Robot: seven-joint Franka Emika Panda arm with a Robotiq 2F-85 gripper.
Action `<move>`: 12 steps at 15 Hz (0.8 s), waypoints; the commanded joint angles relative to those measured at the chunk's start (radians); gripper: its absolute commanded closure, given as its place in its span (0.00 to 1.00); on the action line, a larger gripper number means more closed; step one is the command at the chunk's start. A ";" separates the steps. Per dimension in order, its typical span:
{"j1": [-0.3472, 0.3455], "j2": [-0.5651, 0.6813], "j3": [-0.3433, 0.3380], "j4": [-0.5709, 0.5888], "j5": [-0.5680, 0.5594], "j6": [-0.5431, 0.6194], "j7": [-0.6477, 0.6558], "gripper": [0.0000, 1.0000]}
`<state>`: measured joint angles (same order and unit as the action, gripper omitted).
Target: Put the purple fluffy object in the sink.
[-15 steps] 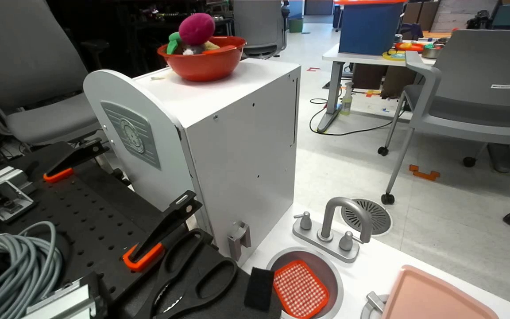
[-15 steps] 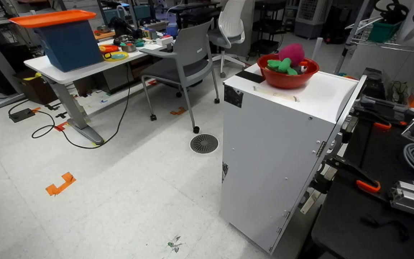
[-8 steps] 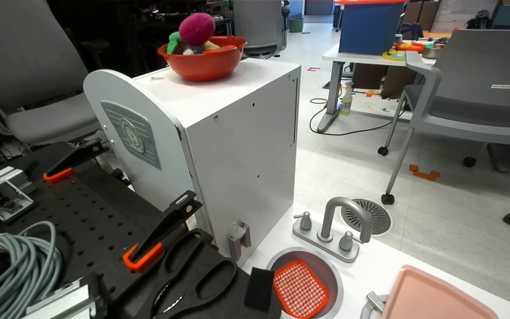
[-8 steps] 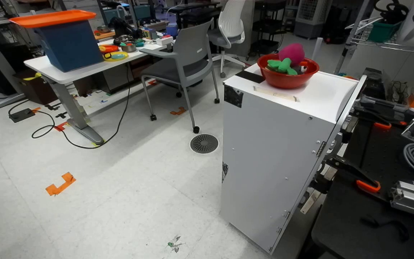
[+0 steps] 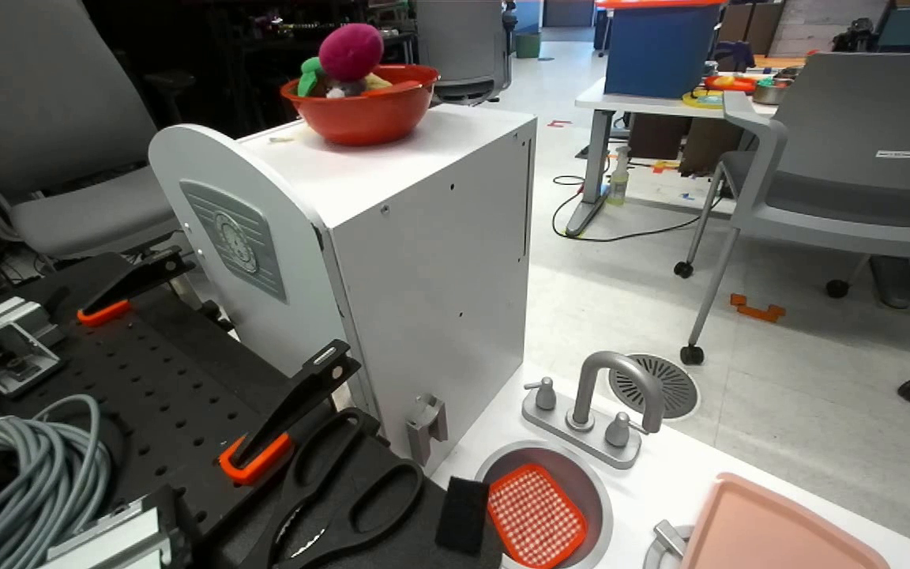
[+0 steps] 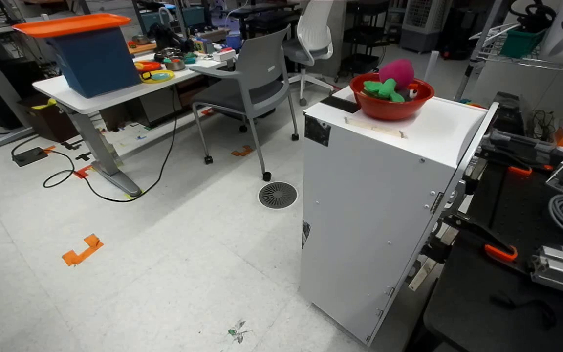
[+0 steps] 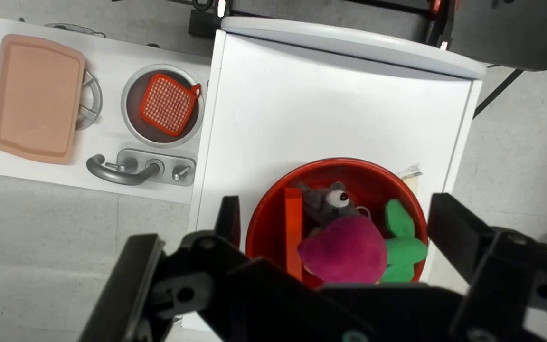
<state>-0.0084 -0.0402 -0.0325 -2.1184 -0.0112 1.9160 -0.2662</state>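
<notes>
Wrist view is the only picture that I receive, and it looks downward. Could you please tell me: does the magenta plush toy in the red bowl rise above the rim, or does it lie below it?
Observer: It rises above. In both exterior views the magenta plush toy stands up higher than the rim of the red bowl.
Operator: Thank you. And the sink, is it on the same level as this bowl?
Observer: No. In an exterior view the bowl sits on top of the white cabinet, well above the counter that holds the sink.
</notes>
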 commanded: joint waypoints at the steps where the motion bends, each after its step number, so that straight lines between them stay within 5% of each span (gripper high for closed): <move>1: 0.013 0.049 0.022 0.031 -0.015 0.002 0.009 0.00; 7: 0.017 0.106 0.033 0.051 -0.053 0.005 -0.003 0.00; 12: 0.024 0.130 0.042 0.049 -0.190 0.020 -0.075 0.00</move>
<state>0.0123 0.0711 -0.0007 -2.0882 -0.1335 1.9196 -0.3009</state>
